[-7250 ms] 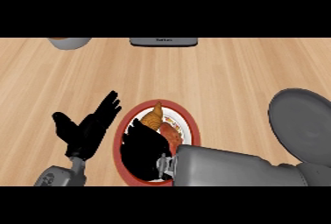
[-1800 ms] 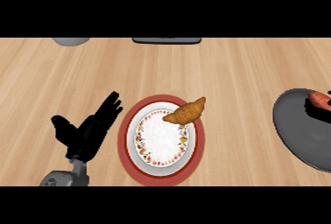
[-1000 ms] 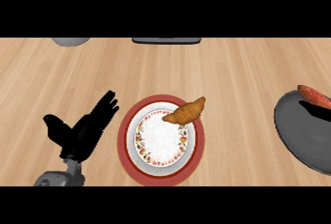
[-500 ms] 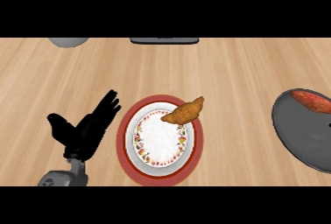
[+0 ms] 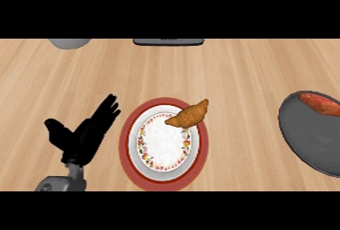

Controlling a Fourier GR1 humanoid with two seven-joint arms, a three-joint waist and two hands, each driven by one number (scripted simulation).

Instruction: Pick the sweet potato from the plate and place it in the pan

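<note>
A reddish-orange sweet potato (image 5: 321, 103) lies inside the dark grey pan (image 5: 310, 141) at the right edge, against its far wall. The red-rimmed white plate (image 5: 163, 161) sits at the centre, and a brown croissant (image 5: 189, 116) rests on its upper right rim. My left hand (image 5: 83, 134) stands open with fingers up just left of the plate, touching nothing. No part of my right hand shows.
A grey bowl (image 5: 69, 42) sits at the far left edge of the wooden counter (image 5: 232, 72). A dark flat object (image 5: 168, 41) lies at the far edge near the middle.
My right arm, which covered the plate earlier, has left the view. The sweet potato now lies in the pan, and with my arm gone the pan shows more.
</note>
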